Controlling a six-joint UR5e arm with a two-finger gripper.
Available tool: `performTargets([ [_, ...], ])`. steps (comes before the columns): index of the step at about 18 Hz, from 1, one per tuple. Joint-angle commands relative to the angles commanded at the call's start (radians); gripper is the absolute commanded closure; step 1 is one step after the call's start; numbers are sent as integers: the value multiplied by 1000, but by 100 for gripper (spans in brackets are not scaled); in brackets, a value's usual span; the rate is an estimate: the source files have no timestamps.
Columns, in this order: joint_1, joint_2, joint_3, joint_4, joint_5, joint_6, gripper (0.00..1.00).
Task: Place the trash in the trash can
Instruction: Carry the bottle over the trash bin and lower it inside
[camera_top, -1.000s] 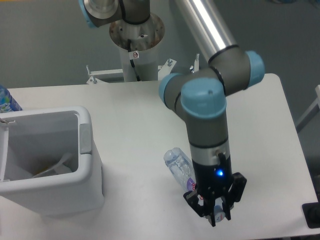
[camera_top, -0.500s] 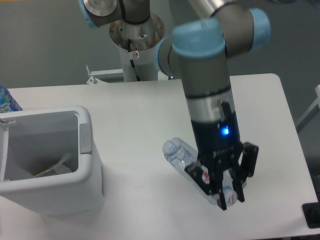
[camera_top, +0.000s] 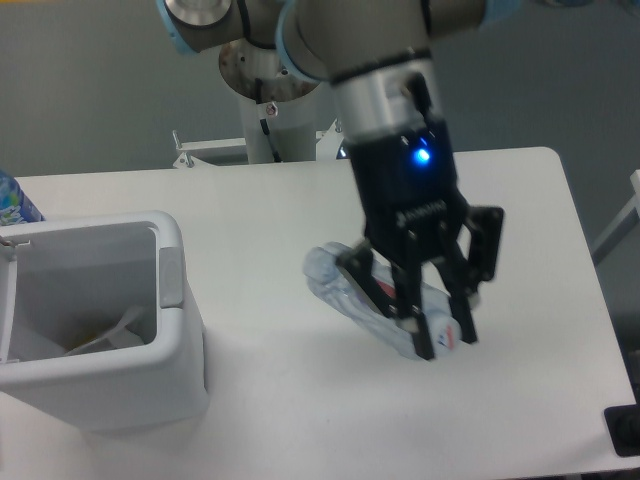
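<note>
A crushed clear plastic bottle (camera_top: 345, 288) with a purple-red label hangs above the table, tilted, its cap end toward the lower right. My gripper (camera_top: 437, 328) is shut on the bottle near its label, black fingers (camera_top: 417, 325) on either side of it. The white trash can (camera_top: 172, 345) stands at the left front of the table, well left of the gripper. Inside the can lies a pale flat piece (camera_top: 105, 335), possibly the carton; I cannot tell for sure.
A blue-patterned bottle (camera_top: 14, 201) peeks in at the far left edge behind the can. The robot base (camera_top: 272, 70) rises behind the table's back edge. A dark object (camera_top: 624, 430) sits at the lower right corner, off the table.
The gripper has risen higher above the table with the bottle in its fingers, carrying it up and slightly left.
</note>
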Motion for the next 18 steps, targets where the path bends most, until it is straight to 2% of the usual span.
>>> performTargets([
  [9,-164,18,-8,2,0,-5,63],
  [14,-281,15,-69,2,0,-3,63],
  [18,-307,6,-75,2,0,-3,62],
])
